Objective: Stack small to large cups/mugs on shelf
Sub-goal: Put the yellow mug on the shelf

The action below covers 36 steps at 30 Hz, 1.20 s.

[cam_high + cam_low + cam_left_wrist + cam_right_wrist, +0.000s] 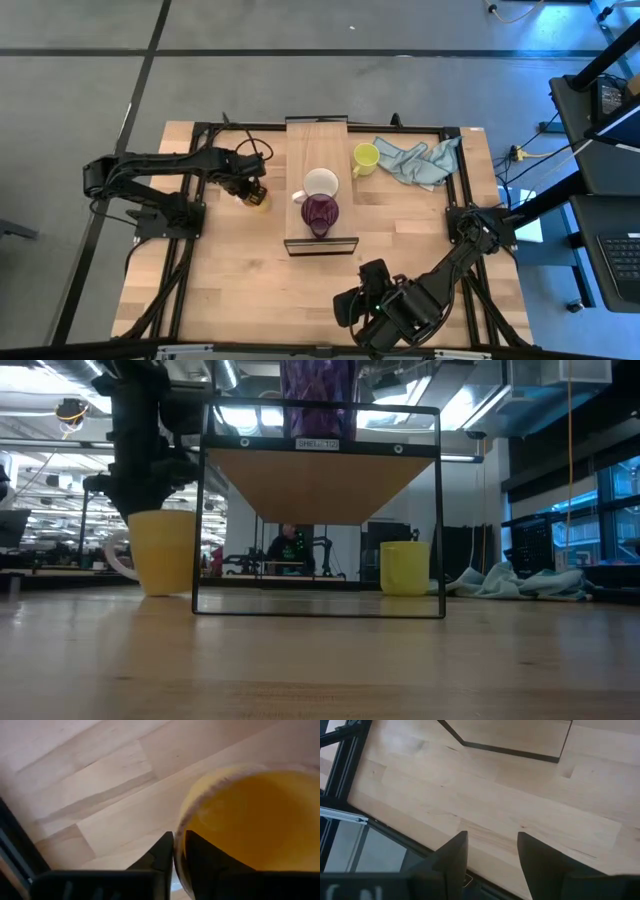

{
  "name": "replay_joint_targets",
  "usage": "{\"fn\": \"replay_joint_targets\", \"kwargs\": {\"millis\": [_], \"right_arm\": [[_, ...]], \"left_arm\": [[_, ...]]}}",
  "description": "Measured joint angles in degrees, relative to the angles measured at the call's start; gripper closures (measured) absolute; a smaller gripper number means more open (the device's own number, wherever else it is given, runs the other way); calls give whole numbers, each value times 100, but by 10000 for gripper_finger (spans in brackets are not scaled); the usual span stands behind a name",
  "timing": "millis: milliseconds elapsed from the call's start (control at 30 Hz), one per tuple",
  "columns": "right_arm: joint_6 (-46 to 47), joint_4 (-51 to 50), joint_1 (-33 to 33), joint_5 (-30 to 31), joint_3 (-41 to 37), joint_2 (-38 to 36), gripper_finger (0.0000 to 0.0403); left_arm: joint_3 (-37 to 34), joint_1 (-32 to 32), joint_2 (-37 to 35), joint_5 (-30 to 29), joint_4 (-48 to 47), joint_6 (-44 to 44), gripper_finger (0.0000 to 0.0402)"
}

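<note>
Left gripper (pixel 179 851) pinches the orange mug's (pixel 257 197) rim left of the shelf (pixel 319 180); right gripper (pixel 490 851) gapes empty near the table's (pixel 230 270) front edge.

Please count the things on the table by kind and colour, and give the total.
Yellow mug: 1
Orange mug, rim between the left gripper's fingers: 1
White mug, on the shelf: 1
Dark purple mug, on the shelf: 1
Shelf: 1
Blue-grey cloth: 1
Total: 6
</note>
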Motion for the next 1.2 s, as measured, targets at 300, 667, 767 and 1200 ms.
{"fn": "replay_joint_targets", "kwargs": {"millis": [300, 667, 767, 1200], "right_arm": [[-19, -112, 0, 0, 0, 0, 230], [-21, -119, 0, 1, 0, 0, 230], [-40, -120, 0, 2, 0, 0, 230], [-204, -189, -4, 269, -2, -109, 230]], "left_arm": [[3, 0, -33, 44, 76, 14, 390], [676, 128, -17, 343, -168, 331, 393], [1214, 339, -17, 315, -770, 552, 393], [3701, 767, 165, 258, -2309, 754, 393]]}}
